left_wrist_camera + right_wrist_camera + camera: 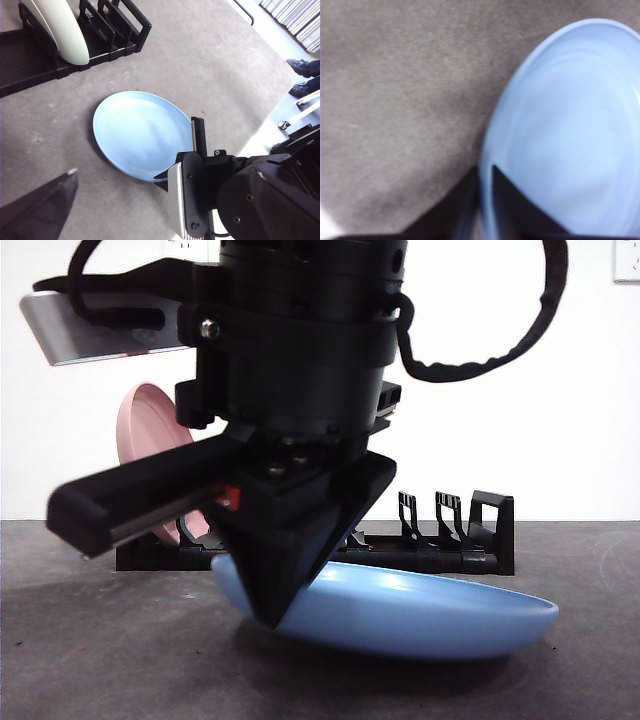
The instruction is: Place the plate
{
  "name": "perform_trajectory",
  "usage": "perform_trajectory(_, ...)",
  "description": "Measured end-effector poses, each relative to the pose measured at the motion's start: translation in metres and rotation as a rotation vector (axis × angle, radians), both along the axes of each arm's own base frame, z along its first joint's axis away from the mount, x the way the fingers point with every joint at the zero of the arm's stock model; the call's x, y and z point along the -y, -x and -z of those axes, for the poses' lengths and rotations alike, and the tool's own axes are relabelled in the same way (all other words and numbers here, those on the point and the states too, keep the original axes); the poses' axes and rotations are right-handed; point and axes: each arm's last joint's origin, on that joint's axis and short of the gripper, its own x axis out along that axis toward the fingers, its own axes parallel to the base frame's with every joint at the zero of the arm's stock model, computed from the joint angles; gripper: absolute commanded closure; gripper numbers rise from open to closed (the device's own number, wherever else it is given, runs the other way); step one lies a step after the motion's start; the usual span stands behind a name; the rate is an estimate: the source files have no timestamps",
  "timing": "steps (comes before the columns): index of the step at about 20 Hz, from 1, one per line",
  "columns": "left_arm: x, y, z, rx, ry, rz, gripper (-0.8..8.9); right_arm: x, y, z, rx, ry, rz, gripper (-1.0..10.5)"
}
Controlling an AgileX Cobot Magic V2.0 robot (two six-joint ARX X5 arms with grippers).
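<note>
The light blue plate [420, 615] lies on the grey table [100, 660] in front of the rack, tilted, with its left side raised. My right gripper [268, 612] comes down from above and is shut on the plate's near left rim. In the right wrist view the two jaws of this gripper [485, 172] pinch the plate [570, 140] at its edge. The left wrist view looks down on the plate [140, 132] with the right gripper [196, 142] at its rim. My left gripper hangs high above the table, open and holding nothing; both fingertips show.
A black dish rack [470, 540] stands behind the plate, with a pink plate [150, 435] upright in its left slots. From above, the rack [120, 22] has free slots beside an upright pale green plate. The table edge [280, 105] and a person's shoes [300, 65] lie beyond.
</note>
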Motion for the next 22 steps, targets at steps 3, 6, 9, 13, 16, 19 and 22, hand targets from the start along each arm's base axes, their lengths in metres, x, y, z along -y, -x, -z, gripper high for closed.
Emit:
perform_trajectory(3, 0.0, 0.0, 0.0, 0.005, 0.002, 0.0, 2.54, -0.001, 0.001, 0.0, -0.012, -0.011, 0.006, 6.7)
perform_trajectory(6, 0.0, -0.001, -0.001, 0.02, 0.005, 0.002, 2.54, 0.001, 0.0, -0.002, -0.046, -0.027, 0.011, 6.4)
perform_trajectory(9, 0.002, -0.006, -0.001, 0.025, 0.004, 0.004, 2.54, 0.013, -0.002, -0.026, -0.103, -0.121, 0.012, 6.4)
perform_trajectory(13, 0.007, -0.019, 0.003, -0.008, 0.001, -0.003, 2.55, 0.049, -0.018, -0.073, -0.14, -0.296, 0.08, 6.1)
perform_trajectory(16, 0.009, -0.029, 0.006, -0.036, -0.004, -0.054, 2.57, 0.091, -0.041, -0.097, -0.214, -0.398, 0.183, 5.8)
perform_trajectory(19, 0.012, -0.043, 0.01, -0.062, -0.046, -0.172, 2.57, 0.136, -0.059, -0.12, -0.258, -0.561, 0.26, 5.8)
perform_trajectory(22, 0.018, -0.06, 0.01, -0.1, -0.123, -0.251, 2.57, 0.176, -0.067, -0.137, -0.266, -0.693, 0.282, 5.8)
